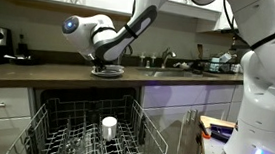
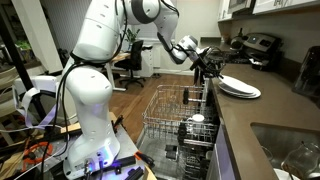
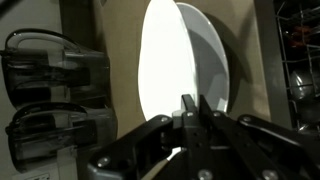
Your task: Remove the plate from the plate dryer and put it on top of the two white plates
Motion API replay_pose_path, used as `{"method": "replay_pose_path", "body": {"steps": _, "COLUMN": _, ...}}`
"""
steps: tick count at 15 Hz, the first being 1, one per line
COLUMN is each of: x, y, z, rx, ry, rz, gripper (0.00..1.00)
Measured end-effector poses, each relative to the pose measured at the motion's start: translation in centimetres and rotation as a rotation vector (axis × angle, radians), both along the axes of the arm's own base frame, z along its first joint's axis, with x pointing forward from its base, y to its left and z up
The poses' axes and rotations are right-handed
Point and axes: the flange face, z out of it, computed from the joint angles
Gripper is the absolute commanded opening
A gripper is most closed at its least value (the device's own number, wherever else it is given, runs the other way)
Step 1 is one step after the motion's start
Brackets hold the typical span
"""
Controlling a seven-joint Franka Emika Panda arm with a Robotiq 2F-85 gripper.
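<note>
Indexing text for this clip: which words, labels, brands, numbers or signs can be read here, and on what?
None readable.
The plate, plate dryer and white cup show no markings.
The clutter on the far counter is too small and blurred to tell whether it carries any print.

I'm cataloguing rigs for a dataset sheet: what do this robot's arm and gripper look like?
The arm is glossy white with rounded links and a blue-lit base; black cabling runs along its forearm. The gripper is black, built of jointed links.
</note>
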Motion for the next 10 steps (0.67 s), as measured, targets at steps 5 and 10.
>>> {"method": "replay_pose_path", "body": {"steps": 5, "x": 0.9, "y": -0.9, "z": -0.5, "rx": -0.014, "ry": -0.006, "rz": -0.007, "gripper": 0.06}}
{"method": "replay_pose_path", "body": {"steps": 10, "x": 1.5, "y": -1.2, "z": -0.7, "rx": -0.014, "ry": -0.013, "rz": -0.012, "gripper": 0.16}}
